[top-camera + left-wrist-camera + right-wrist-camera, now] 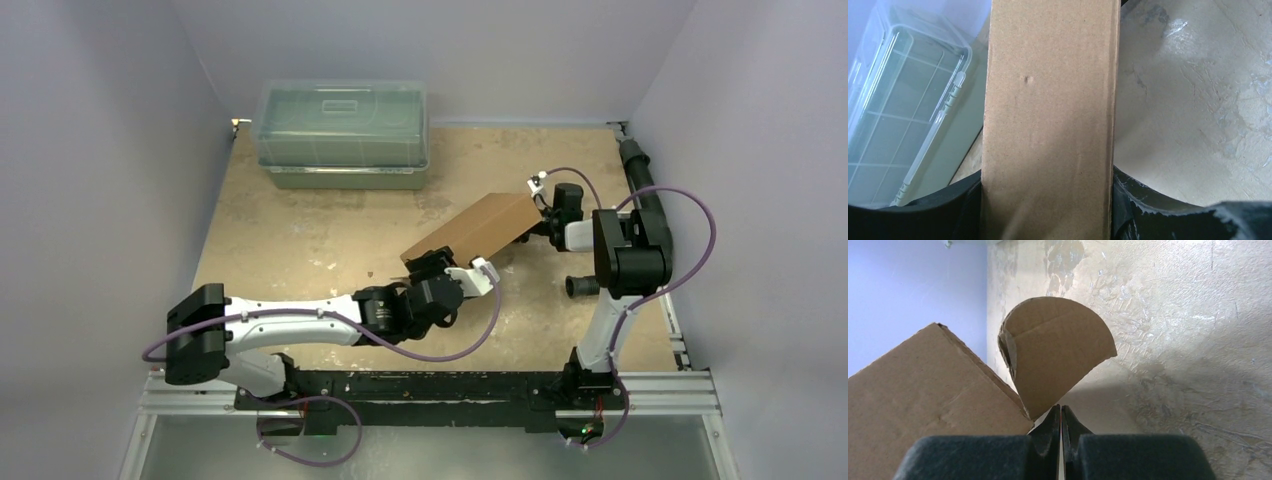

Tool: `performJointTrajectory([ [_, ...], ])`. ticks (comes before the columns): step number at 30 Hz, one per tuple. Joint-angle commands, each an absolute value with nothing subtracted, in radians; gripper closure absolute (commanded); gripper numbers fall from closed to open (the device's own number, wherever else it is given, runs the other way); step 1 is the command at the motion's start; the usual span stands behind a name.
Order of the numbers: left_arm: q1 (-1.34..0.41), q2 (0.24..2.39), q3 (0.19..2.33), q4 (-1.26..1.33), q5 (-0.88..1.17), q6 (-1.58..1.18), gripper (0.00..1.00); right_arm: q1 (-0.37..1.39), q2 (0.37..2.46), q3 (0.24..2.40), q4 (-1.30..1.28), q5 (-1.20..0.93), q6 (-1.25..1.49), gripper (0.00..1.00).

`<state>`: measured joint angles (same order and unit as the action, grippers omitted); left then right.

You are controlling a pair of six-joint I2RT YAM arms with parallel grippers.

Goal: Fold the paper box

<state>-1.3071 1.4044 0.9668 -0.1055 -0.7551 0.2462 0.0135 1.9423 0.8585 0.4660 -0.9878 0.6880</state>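
Pale lilac walls [100,150] on three sides. Worn beige tabletop [300,240] with pale scuffed patches. At its far edge, clear greenish bin [342,135] with lid. Soft, even light.

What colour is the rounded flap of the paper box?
Plain brown, unprinted; the rounded flap shows best in the right wrist view.

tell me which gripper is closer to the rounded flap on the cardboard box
Right. The right gripper, shut, sits at the lower tip of the rounded flap. The left gripper grips the paper box across its width at the far end from that flap.
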Motion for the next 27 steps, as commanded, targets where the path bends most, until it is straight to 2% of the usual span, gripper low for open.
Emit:
performJointTrajectory([
  [1,-1.356,1.417,0.979,-0.015,-0.797,0.262,0.84,0.013,1.928,0.883,0.469,-0.994,0.657,0.96],
  [10,-1.374,1.478,0.967,-0.041,-0.78,0.145,0.84,0.003,1.893,0.898,0.346,-0.976,0.568,0.95],
  [19,-1.385,1.551,0.979,-0.052,-0.811,0.102,0.86,-0.089,1.854,0.913,0.224,-0.97,0.491,0.89],
  [27,-1.385,1.6,0.992,-0.056,-0.803,0.078,0.85,-0.155,1.75,0.946,0.066,-0.838,0.338,0.86],
])
